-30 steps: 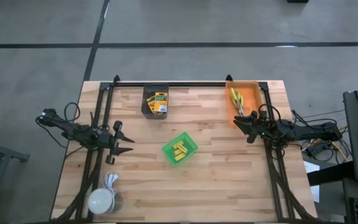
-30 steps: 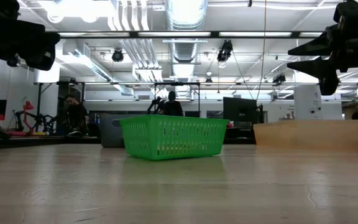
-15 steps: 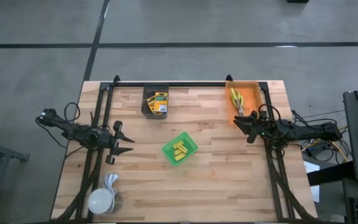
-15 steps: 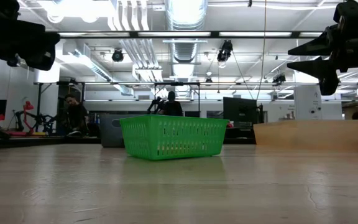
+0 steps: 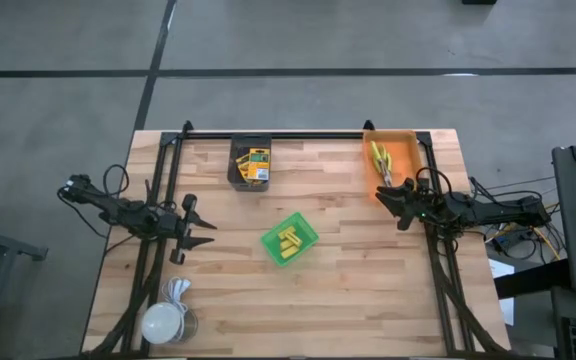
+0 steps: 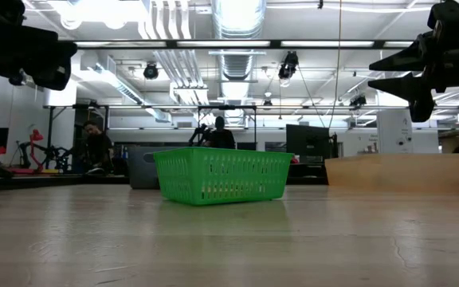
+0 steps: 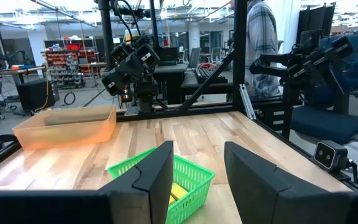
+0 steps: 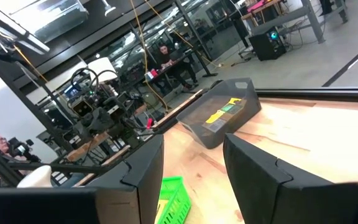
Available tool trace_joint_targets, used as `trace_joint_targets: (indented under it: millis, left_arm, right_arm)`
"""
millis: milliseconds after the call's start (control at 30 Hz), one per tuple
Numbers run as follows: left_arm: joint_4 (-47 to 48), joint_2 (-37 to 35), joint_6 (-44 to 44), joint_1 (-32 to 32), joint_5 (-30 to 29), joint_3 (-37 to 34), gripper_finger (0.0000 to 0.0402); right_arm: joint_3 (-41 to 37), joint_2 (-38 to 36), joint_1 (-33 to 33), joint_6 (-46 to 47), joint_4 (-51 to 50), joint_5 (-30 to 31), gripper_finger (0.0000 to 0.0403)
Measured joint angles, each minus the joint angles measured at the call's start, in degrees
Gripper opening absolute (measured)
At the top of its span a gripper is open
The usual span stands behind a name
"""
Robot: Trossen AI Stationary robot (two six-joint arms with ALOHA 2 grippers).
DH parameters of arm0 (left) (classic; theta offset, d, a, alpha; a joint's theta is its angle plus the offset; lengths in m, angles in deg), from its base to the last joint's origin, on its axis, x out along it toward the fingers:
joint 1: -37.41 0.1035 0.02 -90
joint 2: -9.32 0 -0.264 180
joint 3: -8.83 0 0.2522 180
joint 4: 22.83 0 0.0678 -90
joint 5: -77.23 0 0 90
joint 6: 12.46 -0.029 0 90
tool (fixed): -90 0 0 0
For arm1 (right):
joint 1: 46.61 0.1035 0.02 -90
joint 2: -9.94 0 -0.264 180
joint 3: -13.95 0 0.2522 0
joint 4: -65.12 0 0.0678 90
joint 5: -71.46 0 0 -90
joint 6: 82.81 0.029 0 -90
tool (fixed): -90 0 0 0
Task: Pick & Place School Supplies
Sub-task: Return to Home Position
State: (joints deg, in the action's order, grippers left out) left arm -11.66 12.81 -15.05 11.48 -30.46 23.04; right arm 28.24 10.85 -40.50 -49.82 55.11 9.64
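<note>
Step in hand, by my reading: both arms go back to home, and the sorting looks finished. The left claw hangs over the left side of the pale wooden plank desk, fingers spread; the left wrist view shows nothing between them. The right claw hangs raised over the near end of the translucent orange plastic bin at the far right corner, fingers likewise spread and empty. All supplies are binned:

- the yellow-handled metal pliers lie in the orange bin;
- the yellow-and-green crayon boxes lie in the dark grey rectangular bin at the far edge, left of middle;
- the small yellow rectangular blocks lie in the green mesh plastic basket mid-desk.

To do the step well, hold both claws open and high and draw each arm slowly straight back toward its own side edge, with no sweep across the middle. The right claw should stay clear of the orange bin's rim while retracting, or it could catch the wall and shift the bin. For room, there is broad bare wood between the green basket and either arm, and along the near edge. As limits, black metal frame rails line the far edge and both side edges. A white round object with a coiled cord also sits at the near left corner, close to the left arm's line, so do not drop low there.
</note>
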Motion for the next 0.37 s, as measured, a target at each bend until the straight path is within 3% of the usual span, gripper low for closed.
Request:
trace_joint_targets:
  millis: [367]
  left_arm:
    - [0.0, 0.0, 0.0, 0.0, 0.0, 0.0, 0.0149]
  right_arm:
    - [0.0, 0.0, 0.0, 0.0, 0.0, -0.1, 0.0162]
